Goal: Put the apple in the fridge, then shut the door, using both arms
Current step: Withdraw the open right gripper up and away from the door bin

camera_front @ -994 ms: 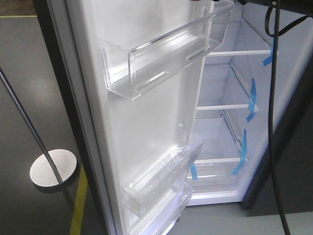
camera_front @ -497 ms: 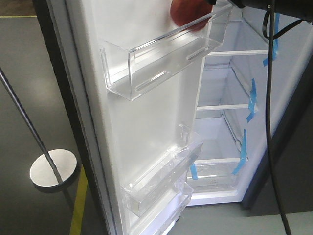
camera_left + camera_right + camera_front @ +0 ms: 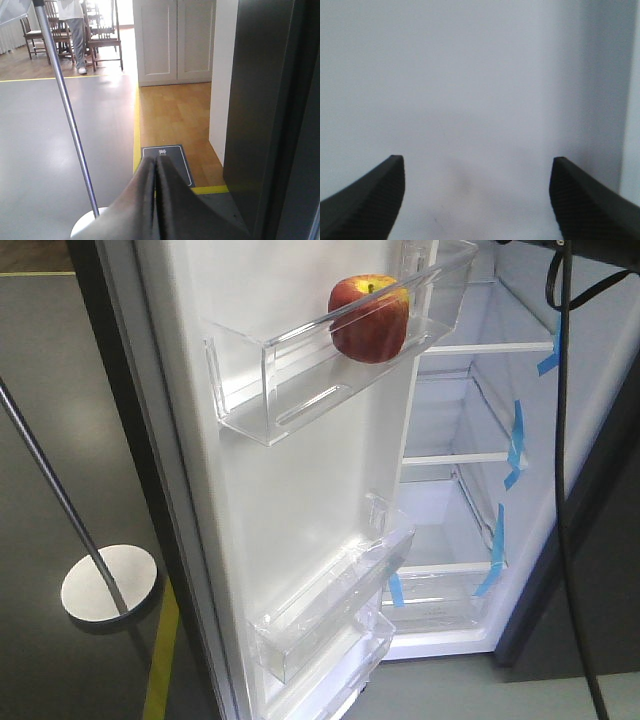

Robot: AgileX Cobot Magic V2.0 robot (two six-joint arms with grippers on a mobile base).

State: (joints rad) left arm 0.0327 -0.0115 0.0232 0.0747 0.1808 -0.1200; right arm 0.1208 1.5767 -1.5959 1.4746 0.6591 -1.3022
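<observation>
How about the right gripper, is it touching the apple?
Apart. Front view: the apple sits alone in the door bin. Right wrist view: the right gripper is open and empty.

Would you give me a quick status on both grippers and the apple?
Left gripper shut, empty. Right gripper open, empty. Apple sits in upper bin of door. Door wide open, nothing seen blocking.

left pincer (image 3: 156,162): two dark fingers pressed flat together, bottom centre of its wrist view | right pincer (image 3: 477,160): fingers spread wide, tips at lower left and lower right, nothing between them | front view: dark arm part (image 3: 600,248) at top right edge, which arm unclear
</observation>
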